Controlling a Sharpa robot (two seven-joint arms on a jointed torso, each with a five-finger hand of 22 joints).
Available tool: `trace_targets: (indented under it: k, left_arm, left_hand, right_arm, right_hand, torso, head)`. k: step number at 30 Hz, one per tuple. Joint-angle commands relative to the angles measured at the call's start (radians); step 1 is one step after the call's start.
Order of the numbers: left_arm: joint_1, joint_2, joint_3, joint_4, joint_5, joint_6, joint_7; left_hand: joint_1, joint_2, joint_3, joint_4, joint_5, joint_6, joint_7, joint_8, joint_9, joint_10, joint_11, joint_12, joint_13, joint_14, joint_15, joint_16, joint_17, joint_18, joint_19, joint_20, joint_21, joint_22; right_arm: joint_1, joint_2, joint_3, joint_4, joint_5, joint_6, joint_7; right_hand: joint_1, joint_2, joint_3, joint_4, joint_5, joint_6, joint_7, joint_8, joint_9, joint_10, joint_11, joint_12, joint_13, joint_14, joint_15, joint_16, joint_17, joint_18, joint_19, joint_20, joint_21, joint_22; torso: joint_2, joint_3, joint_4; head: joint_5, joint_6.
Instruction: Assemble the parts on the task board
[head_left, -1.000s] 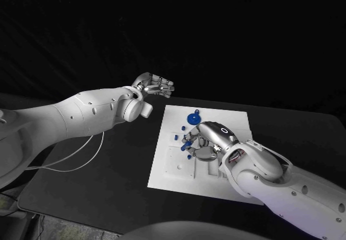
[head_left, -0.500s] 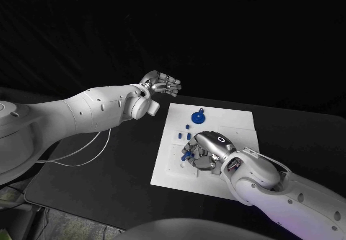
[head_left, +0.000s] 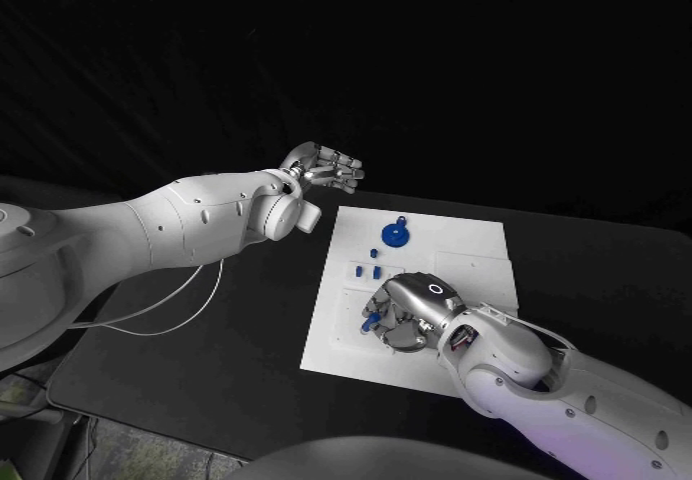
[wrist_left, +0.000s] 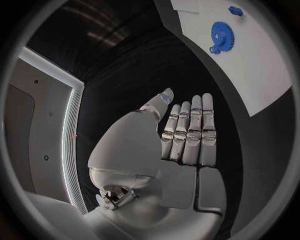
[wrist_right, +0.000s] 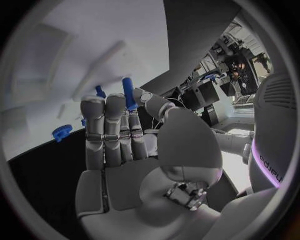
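Right hand (head_left: 408, 318) is sliding nearer on the task board (head_left: 469, 250), pinching an upright blue peg (wrist_right: 128, 93); left hand (head_left: 326, 165) is hovering beyond the board, fingers straight, holding nothing.

I see a black table (head_left: 216, 350) under dark surroundings; a pale wall panel (wrist_left: 37, 130) with a bright edge stands beside it.

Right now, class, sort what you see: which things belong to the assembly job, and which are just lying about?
Job:
task board
blue gear
small blue pegs
blue peg pinched by the right robot hand

Lying about:
white cable
black table
left robot hand, empty
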Motion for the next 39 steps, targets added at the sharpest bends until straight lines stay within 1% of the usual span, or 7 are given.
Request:
trace_targets:
  k: [1,6,15,25,32,35,39]
  left_arm:
    - [0.0,-0.001,0.001,0.002,0.016,-0.012,0.014]
    - [0.0,-0.003,0.001,0.002,0.018,-0.014,0.016]
    - [0.0,-0.001,0.001,0.0,0.021,-0.016,0.017]
    - [0.0,0.002,0.001,0.001,0.022,-0.015,0.014]
    - [0.0,0.0,0.001,-0.001,0.022,-0.014,0.012]
    - [0.001,0.002,0.001,-0.006,0.022,-0.014,0.009]
    - [0.001,0.004,0.001,-0.012,0.022,-0.013,0.006]
  left_hand:
    - [-0.005,-0.004,0.001,0.001,0.003,-0.006,0.0,0.004,0.001,-0.005,-0.001,-0.001,-0.001,-0.002,0.005,-0.004,-0.001,0.016,-0.005,0.002,-0.006,0.001]
    - [-0.004,-0.005,-0.002,0.001,0.004,-0.008,0.0,0.004,0.001,-0.007,0.0,-0.001,-0.001,-0.004,0.006,-0.004,-0.001,0.017,-0.005,0.003,-0.007,0.002]
    - [-0.004,-0.005,-0.004,0.001,0.004,-0.009,0.001,0.004,0.001,-0.009,0.0,-0.001,-0.001,-0.004,0.007,-0.004,-0.001,0.018,-0.005,0.003,-0.007,0.003]
    - [-0.005,-0.005,-0.008,0.002,0.004,-0.012,0.002,0.005,0.001,-0.014,0.002,-0.001,-0.001,-0.008,0.008,-0.004,-0.001,0.019,-0.006,0.005,-0.009,0.0]
    - [-0.004,-0.005,-0.01,0.001,0.004,-0.012,0.002,0.005,0.001,-0.016,0.002,-0.001,-0.001,-0.009,0.009,-0.004,0.0,0.019,-0.006,0.006,-0.009,-0.002]
    - [-0.003,-0.004,-0.01,0.002,0.004,-0.012,0.002,0.004,0.001,-0.016,0.002,-0.001,-0.001,-0.011,0.009,-0.005,-0.001,0.019,-0.007,0.006,-0.009,-0.004]
    - [-0.003,-0.004,-0.013,0.007,0.005,-0.013,0.002,0.005,0.001,-0.017,0.003,-0.001,-0.001,-0.012,0.01,-0.004,0.0,0.019,-0.007,0.008,-0.009,-0.013]
  right_arm:
    - [-0.001,0.001,-0.001,0.0,-0.024,0.02,0.004]
    - [-0.002,0.005,-0.002,-0.002,-0.027,0.026,0.001]
    - [-0.002,0.014,-0.005,-0.009,-0.033,0.056,-0.018]
    - [-0.002,0.016,-0.008,-0.016,-0.045,0.087,-0.042]
    - [0.0,0.019,-0.009,-0.017,-0.056,0.082,-0.071]
    - [0.006,0.023,-0.013,-0.017,-0.051,0.082,-0.081]
    - [0.011,0.027,-0.02,-0.017,-0.045,0.081,-0.089]
  right_hand:
    - [0.014,0.025,0.0,-0.005,-0.006,0.007,0.002,0.007,0.001,0.029,-0.023,0.003,0.004,0.001,-0.005,-0.003,0.001,0.019,0.049,-0.005,0.006,0.001]
    - [0.014,0.028,0.001,-0.007,-0.019,0.006,0.003,0.007,0.001,0.028,-0.023,0.002,0.004,0.001,-0.005,-0.003,0.001,0.019,0.049,-0.004,0.01,0.001]
    - [0.016,0.031,0.006,-0.01,-0.043,0.005,0.003,0.007,0.001,0.028,-0.023,0.001,0.004,0.001,-0.005,-0.002,0.001,0.02,0.048,-0.004,0.009,-0.001]
    - [0.014,0.033,0.007,-0.012,-0.048,0.004,0.004,0.007,0.001,0.027,-0.022,0.0,0.004,0.001,-0.004,-0.002,0.0,0.019,0.048,-0.004,0.009,-0.002]
    - [0.01,0.034,0.01,-0.006,-0.058,-0.004,0.006,0.006,-0.001,0.021,-0.02,-0.003,0.002,-0.004,0.0,-0.004,-0.001,0.018,0.044,0.0,-0.001,-0.004]
    - [0.0,0.034,0.0,0.005,-0.062,-0.012,0.008,0.006,-0.003,0.014,-0.02,-0.006,0.0,-0.003,0.004,-0.004,-0.002,0.016,0.044,0.004,-0.003,-0.005]
    - [0.0,0.037,-0.083,0.024,-0.107,-0.021,0.005,0.007,-0.004,0.003,-0.024,-0.013,-0.007,-0.002,0.005,-0.004,-0.006,0.013,0.045,0.005,-0.015,-0.011]
  torso:
    - [-0.001,-0.0004,-0.0007]
    - [0.0,0.0005,0.0003]
    - [0.0,-0.0007,0.0031]
    - [-0.001,-0.0001,0.0015]
    - [-0.001,-0.0001,0.0009]
    - [-0.001,-0.0003,0.001]
    - [0.0,0.0004,0.0002]
  head:
    - [-0.001,-0.002]
    - [0.0,-0.007]
    - [0.002,-0.012]
    - [0.009,-0.021]
    - [0.016,-0.017]
    - [0.016,-0.018]
    - [0.015,-0.018]
